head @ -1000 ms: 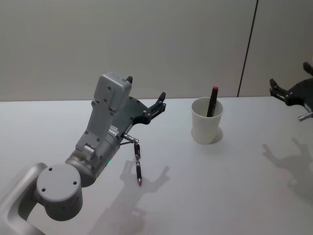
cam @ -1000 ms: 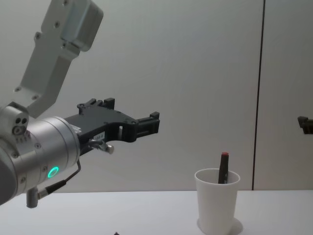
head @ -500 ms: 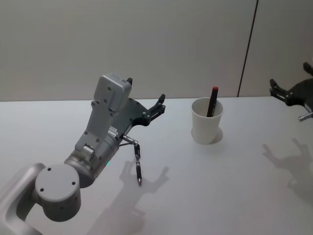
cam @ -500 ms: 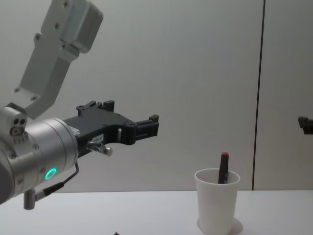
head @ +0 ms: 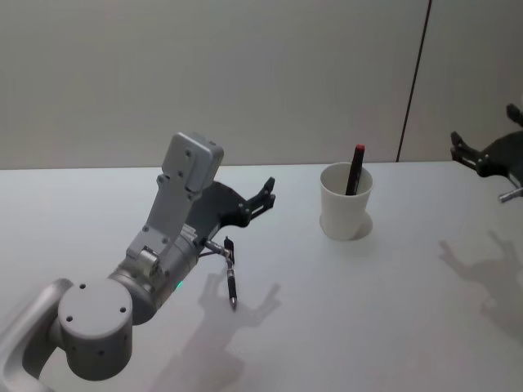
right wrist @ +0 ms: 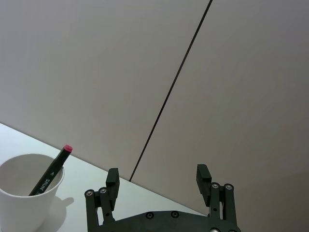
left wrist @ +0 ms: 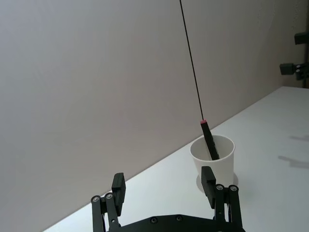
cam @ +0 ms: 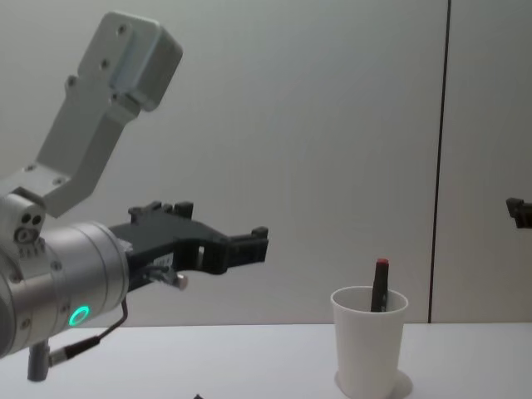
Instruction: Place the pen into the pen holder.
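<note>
- The left gripper, jaws spread wide and empty, has dipped lower over the table in the last second, toward the black pen lying flat beneath its wrist.
- The pen holder stands well apart to the right, a red-capped marker already inside it.
- The pick-up looks only just begun; the right gripper idles with jaws apart at the far right.

marker – lower half hidden inside paper cup | right pincer – cut off by head view's right edge | pen on worktop – chest view's bottom edge leaves only a sliver | left arm – base cut at head view's corner
</note>
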Controlling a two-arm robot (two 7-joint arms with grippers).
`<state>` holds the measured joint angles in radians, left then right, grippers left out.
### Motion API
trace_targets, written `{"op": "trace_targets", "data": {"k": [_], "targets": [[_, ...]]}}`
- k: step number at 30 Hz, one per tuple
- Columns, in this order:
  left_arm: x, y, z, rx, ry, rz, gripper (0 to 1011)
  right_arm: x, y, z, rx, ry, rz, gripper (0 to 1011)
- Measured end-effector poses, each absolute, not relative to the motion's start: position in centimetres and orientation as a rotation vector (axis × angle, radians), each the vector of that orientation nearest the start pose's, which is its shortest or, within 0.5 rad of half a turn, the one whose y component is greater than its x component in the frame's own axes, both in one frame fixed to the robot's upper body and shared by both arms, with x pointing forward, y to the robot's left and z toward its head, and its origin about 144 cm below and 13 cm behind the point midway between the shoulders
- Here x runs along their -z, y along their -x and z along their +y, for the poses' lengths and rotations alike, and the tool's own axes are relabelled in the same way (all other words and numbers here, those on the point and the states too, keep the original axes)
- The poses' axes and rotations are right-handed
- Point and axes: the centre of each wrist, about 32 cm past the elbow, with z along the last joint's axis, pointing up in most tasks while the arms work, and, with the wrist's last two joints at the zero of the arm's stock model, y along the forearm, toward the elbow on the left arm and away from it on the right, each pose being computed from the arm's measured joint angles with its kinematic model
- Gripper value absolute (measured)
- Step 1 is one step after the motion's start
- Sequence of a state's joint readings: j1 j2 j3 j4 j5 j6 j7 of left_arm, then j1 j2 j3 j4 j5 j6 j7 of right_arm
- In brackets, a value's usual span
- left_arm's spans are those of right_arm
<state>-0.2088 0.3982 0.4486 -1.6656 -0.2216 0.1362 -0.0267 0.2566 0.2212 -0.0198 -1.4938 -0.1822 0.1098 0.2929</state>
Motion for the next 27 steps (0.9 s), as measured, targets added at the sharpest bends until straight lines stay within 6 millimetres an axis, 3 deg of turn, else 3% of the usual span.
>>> {"op": "trace_targets", "data": {"k": [27], "targets": [[-117.5, -47.1, 18.5, -1.187, -0.176, 0.084, 1004, -121.6, -52.8, -29.2, 1.315, 0.303, -0.315, 1001]]}}
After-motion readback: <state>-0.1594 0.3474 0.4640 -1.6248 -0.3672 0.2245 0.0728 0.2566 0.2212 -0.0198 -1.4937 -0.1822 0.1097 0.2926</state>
